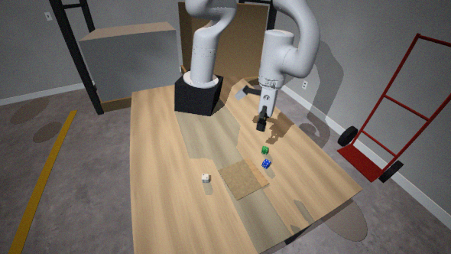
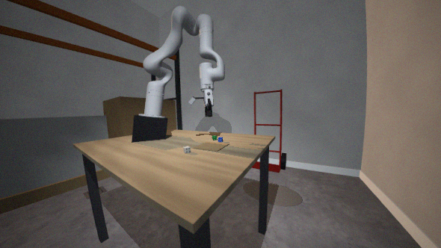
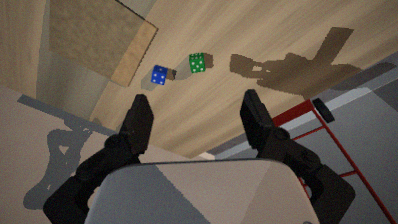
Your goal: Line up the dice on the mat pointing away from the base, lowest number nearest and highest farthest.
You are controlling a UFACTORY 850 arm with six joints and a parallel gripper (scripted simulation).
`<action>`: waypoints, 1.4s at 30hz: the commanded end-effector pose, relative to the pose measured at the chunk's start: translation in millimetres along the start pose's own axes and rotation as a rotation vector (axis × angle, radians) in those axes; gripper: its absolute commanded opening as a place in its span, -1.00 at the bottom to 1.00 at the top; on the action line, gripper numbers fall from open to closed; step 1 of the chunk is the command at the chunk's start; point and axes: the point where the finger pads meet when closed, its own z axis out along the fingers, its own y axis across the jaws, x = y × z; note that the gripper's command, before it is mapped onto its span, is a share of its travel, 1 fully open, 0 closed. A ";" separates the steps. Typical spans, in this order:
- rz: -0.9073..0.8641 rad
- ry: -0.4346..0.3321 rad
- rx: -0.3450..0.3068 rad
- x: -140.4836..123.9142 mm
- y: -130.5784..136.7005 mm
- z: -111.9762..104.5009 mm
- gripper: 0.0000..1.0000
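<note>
A green die (image 1: pixel 264 150) lies on the table to the right of the tan mat (image 1: pixel 243 178), on the side nearer the base. A blue die (image 1: pixel 266 164) lies just beyond it, close to the mat's right edge but off it. A white die (image 1: pixel 206 177) lies on the table left of the mat. My gripper (image 1: pixel 261 123) is open and empty, raised well above the table, higher than the green die and toward the base. In the wrist view the green die (image 3: pixel 197 63), the blue die (image 3: pixel 160 75) and the mat (image 3: pixel 95 35) lie far below the open fingers.
The robot's black base (image 1: pixel 198 95) stands at the table's far end. A red hand truck (image 1: pixel 394 115) stands on the floor right of the table. Boxes and a black rack stand behind the base. The table's right edge is near the green and blue dice.
</note>
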 end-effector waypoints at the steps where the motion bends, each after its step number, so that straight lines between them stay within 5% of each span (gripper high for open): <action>1: 0.001 0.015 -0.009 -0.9 -0.5 -0.7 1.00; 6: -0.001 0.015 -0.009 -0.7 -1.7 -0.7 1.00; 10: -0.088 0.009 -0.010 13.2 -50.2 2.2 1.00; 12: -0.088 0.009 -0.010 13.2 -50.2 2.2 1.00; 13: -0.146 0.006 -0.010 26.6 -82.4 3.7 1.00; 16: -0.146 0.006 -0.010 26.6 -82.4 3.7 1.00; 17: -0.211 0.005 -0.010 45.8 -117.7 5.1 1.00; 19: -0.211 0.005 -0.010 45.8 -117.7 5.1 1.00; 20: -0.275 0.006 -0.010 69.2 -151.9 6.1 1.00; 25: -0.333 0.008 -0.010 93.5 -181.0 6.7 1.00; 27: -0.406 0.012 -0.011 129.2 -215.8 7.1 1.00; 42: -0.421 0.013 -0.011 137.1 -222.4 7.1 1.00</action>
